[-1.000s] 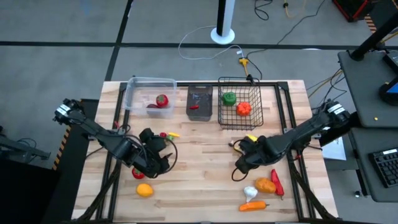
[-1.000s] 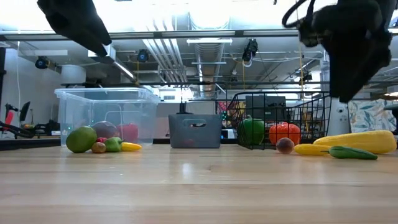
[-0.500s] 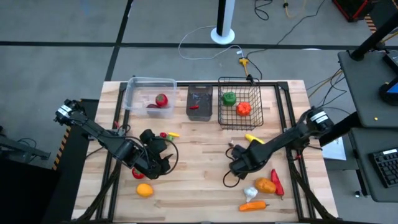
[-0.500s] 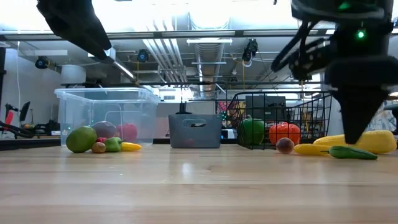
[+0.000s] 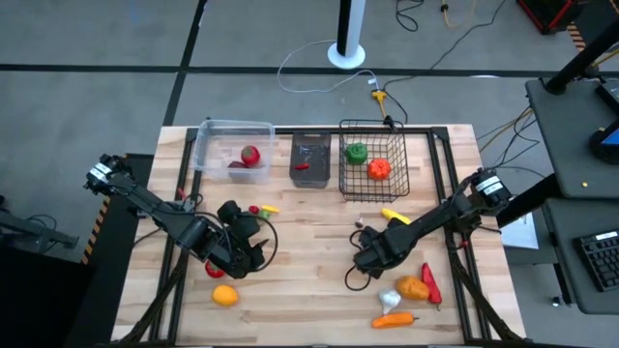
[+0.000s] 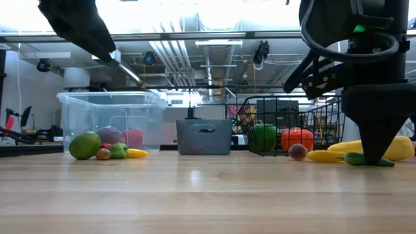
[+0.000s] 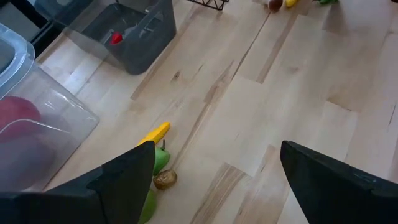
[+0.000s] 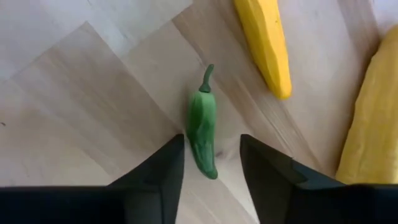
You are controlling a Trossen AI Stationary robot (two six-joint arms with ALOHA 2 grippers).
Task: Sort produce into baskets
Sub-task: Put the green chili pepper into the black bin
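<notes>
Green chilli (image 8: 203, 134) first: where does it lie?
— Flat on the worktop (image 5: 309, 280), on the robot's right-hand side, in front of the wire basket (image 5: 398, 164). A yellow piece (image 8: 264, 46) lies just beside its stem end, and a bigger yellow piece (image 8: 373, 118) is a little farther off.

And the right end effector (image 8: 211, 149)?
— Down over the chilli, jaws moderately apart, one on each side of its tapered end. Bare wood shows between each finger and the chilli, so I'd say nothing is held yet.

What could spoil the pick?
— The chilli is thin, smooth and low. If the fingertips (image 8: 177, 149) sit too high, they may meet above it and come up empty. From table height they look right down at the wood, but I can't tell whether they touch it. The jaws also straddle only the narrow end, not the middle. Squeezing that taper could shoot the chilli forward into the yellow piece, or leave it hanging and likely to drop on the way to a basket.

The other arm?
— The left end effector (image 5: 237, 253) hangs wide open and empty above the worktop's left side, near a few small pieces of produce. It is well apart, so I'd expect no clash.
</notes>
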